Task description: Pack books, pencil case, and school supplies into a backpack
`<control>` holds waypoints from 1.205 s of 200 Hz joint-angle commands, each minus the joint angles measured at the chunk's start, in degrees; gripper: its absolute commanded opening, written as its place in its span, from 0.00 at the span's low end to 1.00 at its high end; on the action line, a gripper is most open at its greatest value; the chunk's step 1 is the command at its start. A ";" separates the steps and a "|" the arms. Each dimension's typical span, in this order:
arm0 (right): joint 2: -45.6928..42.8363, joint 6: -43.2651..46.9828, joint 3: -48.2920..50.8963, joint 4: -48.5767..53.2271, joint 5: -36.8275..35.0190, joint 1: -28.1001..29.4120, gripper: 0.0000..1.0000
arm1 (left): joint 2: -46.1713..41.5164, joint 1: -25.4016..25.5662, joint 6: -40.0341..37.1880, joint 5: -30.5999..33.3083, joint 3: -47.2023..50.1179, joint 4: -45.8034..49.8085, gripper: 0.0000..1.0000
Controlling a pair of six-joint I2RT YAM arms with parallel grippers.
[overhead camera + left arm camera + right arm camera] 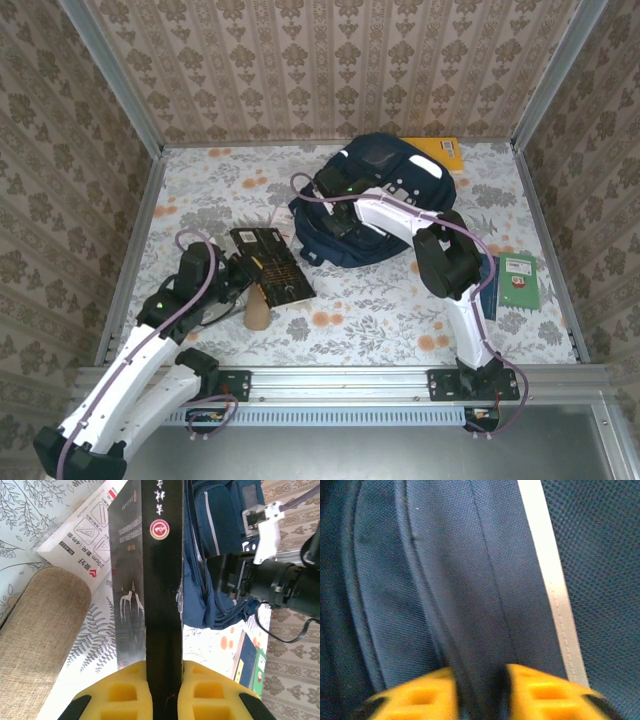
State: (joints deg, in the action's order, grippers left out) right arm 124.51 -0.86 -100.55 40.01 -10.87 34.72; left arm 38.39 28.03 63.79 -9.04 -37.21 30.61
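The backpack (pixel 375 160) lies on the table (pixel 200 190), and it looks like the job has only just begun. Nothing can be seen going into it yet, and the top view does not show what is inside.

Four books are outside the backpack. The orange book (pixel 437 150) pokes out from behind it. The green book (pixel 518 280) and the blue book (pixel 488 292) lie side by side to the right of the backpack, closer to the arms. The black book (pixel 272 265) is just left of the backpack, and the left gripper (pixel 238 278) holds it tight. The pencil case (pixel 257 312) lies on the table past the black book, farther from the backpack.

So all of these are left to pack, and the black book looks like the first to go in.

The top view shows where every book lies. The left wrist view adds a close look: the left gripper (pixel 164 680) squeezes the black book (pixel 160 605) by its edge, and a white packet (pixel 87 530) with red print lies under the book, beside the pencil case (pixel 35 630). The right wrist view shows the right gripper (pixel 480 680) pinching a fold of the backpack (pixel 485 555), likely to hold it open.
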 commanded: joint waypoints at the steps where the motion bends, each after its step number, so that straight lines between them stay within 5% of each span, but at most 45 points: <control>1: 0.01 -0.65 -1.05 2.84 -2.56 -0.87 0.01 | 0.86 -1.54 -2.31 -5.49 -3.29 -3.26 0.00; 118: -16.88 -11.64 -6.13 6.97 8.65 -0.44 0.00 | 7.39 -8.26 -3.32 -12.63 -9.43 -12.26 0.00; 241: -20.08 -19.67 -10.15 6.53 16.15 -0.61 0.00 | 27.44 -7.39 5.67 -10.36 -4.39 -45.23 0.00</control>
State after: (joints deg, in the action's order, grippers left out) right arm 108.81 -17.67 -107.13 48.21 2.22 34.00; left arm 62.26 20.21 67.33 -19.29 -42.83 -4.01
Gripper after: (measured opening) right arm 0.067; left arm 0.110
